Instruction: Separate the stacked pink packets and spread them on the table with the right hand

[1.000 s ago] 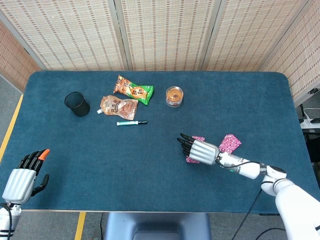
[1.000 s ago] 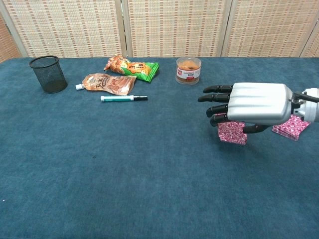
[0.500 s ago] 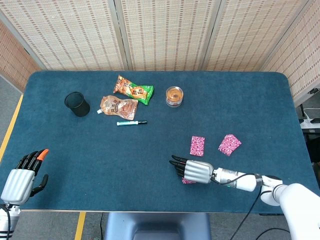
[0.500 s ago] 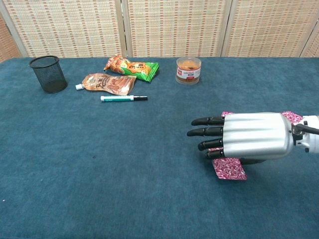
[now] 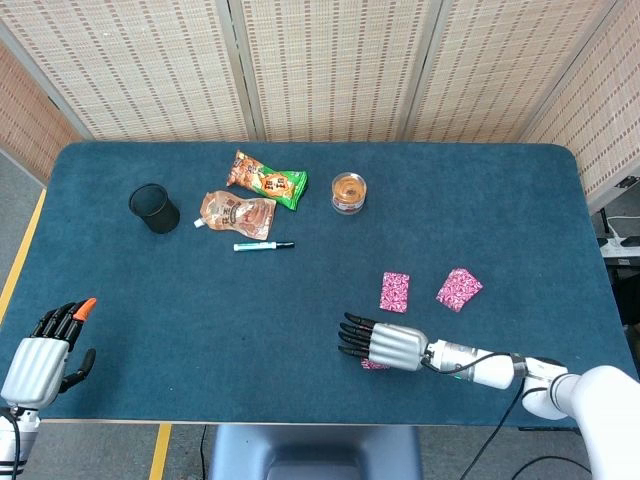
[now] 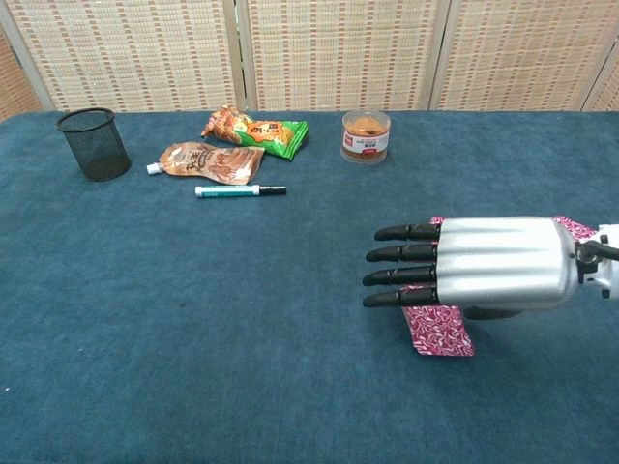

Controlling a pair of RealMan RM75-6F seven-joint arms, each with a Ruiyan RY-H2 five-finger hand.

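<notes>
My right hand (image 5: 385, 345) hovers low over the near right part of the table, fingers stretched straight out to the left. One pink packet (image 6: 440, 331) lies flat on the cloth under it, its near edge peeking out below the palm (image 5: 375, 364). The thumb is hidden beneath the hand, and I see no finger curled around the packet. Two more pink packets lie apart farther back, one (image 5: 394, 291) just beyond the hand and another (image 5: 459, 289) to its right. My left hand (image 5: 45, 350) hangs off the near left table edge, holding nothing.
At the back left stand a black mesh cup (image 5: 154, 208), two snack pouches (image 5: 240, 214) (image 5: 268, 180), a green marker (image 5: 262, 245) and a small round tub (image 5: 349, 191). The table's near edge (image 5: 300, 418) runs just below the right hand.
The right hand carried one packet from beside the others toward the near edge, lowered it to the cloth, then straightened its fingers. The left hand stayed put.
</notes>
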